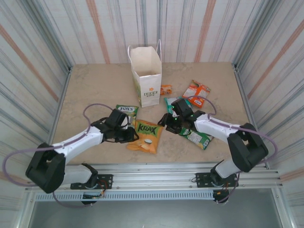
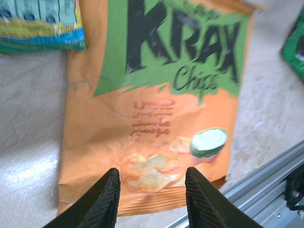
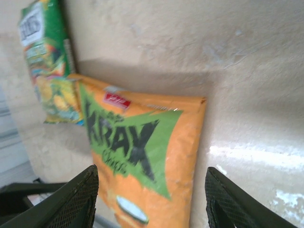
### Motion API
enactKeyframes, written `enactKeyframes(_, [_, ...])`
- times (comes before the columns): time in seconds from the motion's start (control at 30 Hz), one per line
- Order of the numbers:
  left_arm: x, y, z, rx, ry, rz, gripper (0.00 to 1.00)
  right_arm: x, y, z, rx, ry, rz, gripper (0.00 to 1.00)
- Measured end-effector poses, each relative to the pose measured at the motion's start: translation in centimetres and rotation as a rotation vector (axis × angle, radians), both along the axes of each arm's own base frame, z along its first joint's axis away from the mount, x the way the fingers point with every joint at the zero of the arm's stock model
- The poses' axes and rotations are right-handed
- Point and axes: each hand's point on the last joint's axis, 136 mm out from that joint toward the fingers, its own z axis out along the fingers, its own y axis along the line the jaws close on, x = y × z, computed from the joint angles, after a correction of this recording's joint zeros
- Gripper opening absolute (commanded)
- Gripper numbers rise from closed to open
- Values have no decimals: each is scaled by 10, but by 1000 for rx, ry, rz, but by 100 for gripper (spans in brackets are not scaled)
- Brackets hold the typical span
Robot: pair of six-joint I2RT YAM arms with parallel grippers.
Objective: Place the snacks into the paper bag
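Note:
The white paper bag (image 1: 147,76) stands upright and open at the back centre. The orange Krax packet (image 1: 147,134) (image 2: 161,104) (image 3: 142,156) lies flat between both arms. My left gripper (image 1: 131,137) (image 2: 152,190) hovers open over its lower edge, holding nothing. My right gripper (image 1: 164,121) (image 3: 152,199) is part open at the packet's right side, also holding nothing. The green-yellow FOX'S packet (image 1: 127,110) (image 2: 40,23) (image 3: 45,66) lies just left of the Krax. A dark green packet (image 1: 198,137) (image 2: 295,45) lies under the right arm.
A teal packet (image 1: 169,101), an orange-white packet (image 1: 197,92) and a tiny orange one (image 1: 166,89) lie to the right of the bag. The metal rail (image 1: 156,171) (image 2: 266,185) runs along the near edge. Striped walls enclose the table (image 1: 95,90).

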Motion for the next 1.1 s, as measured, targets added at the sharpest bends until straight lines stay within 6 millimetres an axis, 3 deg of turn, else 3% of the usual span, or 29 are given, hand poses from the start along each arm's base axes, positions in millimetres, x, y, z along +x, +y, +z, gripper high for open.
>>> enactKeyframes(0.13, [11,14,12,-2,-45,70,40,-23,1,2,21,1,51,60])
enactKeyframes(0.27, [19,31,3,25,-30,130,38,-48,8,-14,24,48,113,60])
enactKeyframes(0.37, [19,34,-6,46,-6,125,35,-57,15,-20,46,65,137,58])
enactKeyframes(0.73, [12,30,-44,76,96,95,28,-56,21,-40,94,96,123,58])
enactKeyframes(0.9, [12,26,-52,78,106,76,27,-57,23,-53,117,114,130,58])
enactKeyframes(1.1, [10,16,-56,68,104,45,25,-49,31,-52,189,86,130,58])
